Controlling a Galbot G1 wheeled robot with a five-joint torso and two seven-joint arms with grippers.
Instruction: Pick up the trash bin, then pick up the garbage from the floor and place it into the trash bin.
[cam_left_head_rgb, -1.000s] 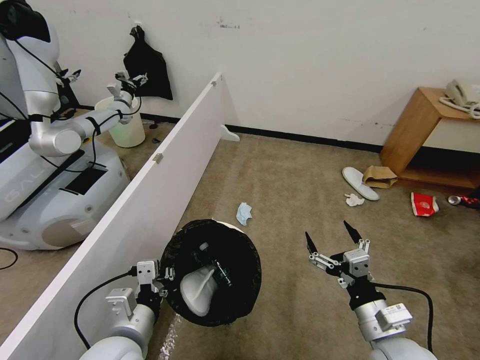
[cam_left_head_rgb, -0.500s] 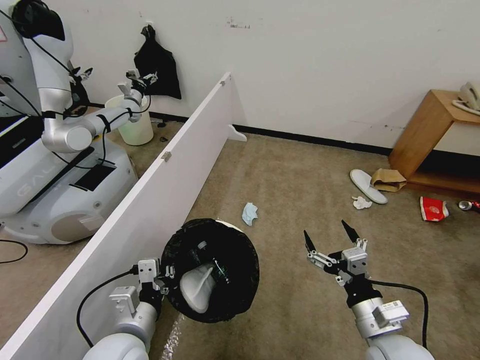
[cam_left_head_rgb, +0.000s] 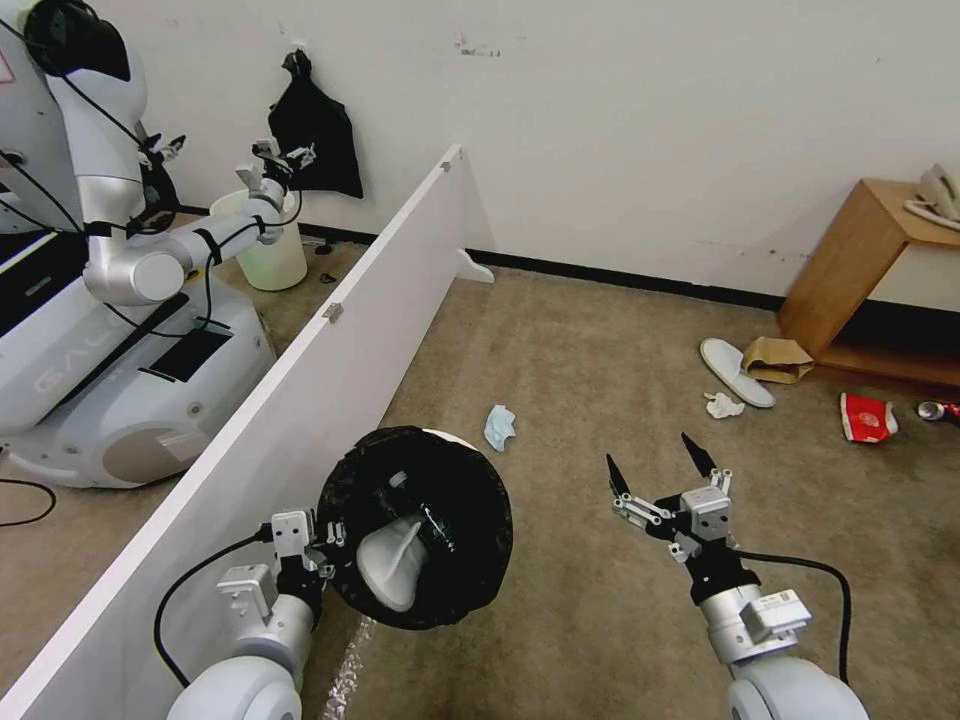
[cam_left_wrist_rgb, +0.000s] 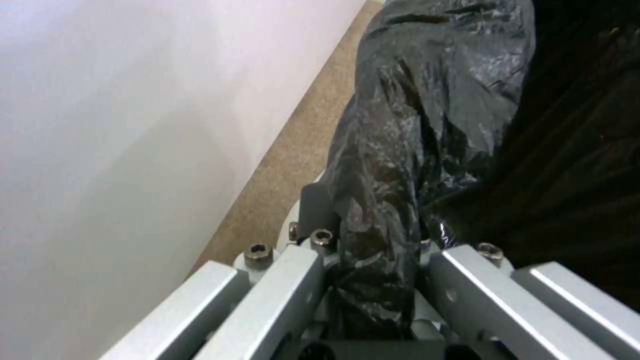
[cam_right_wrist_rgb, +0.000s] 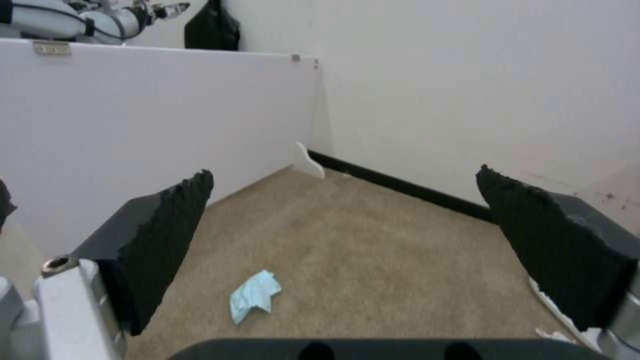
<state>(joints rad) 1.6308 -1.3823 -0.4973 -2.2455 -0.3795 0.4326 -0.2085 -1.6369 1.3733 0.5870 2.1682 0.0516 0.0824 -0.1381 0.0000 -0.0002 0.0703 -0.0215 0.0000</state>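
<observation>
Low on the robot's left, the left gripper (cam_left_head_rgb: 322, 553) is clamped on the bag-covered rim of the small round white trash bin lined with crinkled black plastic (cam_left_head_rgb: 452, 500), held above the carpet. Beside it, the right gripper (cam_left_head_rgb: 655, 465) hangs spread wide, empty. Ahead lies a crumpled light-blue tissue (cam_left_head_rgb: 498, 426).

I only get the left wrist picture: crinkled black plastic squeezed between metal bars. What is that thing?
Observer: It's the bag lining a small round white plastic trash bin. The left pincer holds the bin tilted by its rim.
Visitor: Is anything inside?
Observer: Yes, a white flat slipper and a clear bottle.
Visitor: And the other arm?
Observer: The right pincer hovers open above the carpet, with a crumpled light-blue tissue lying ahead.
</observation>
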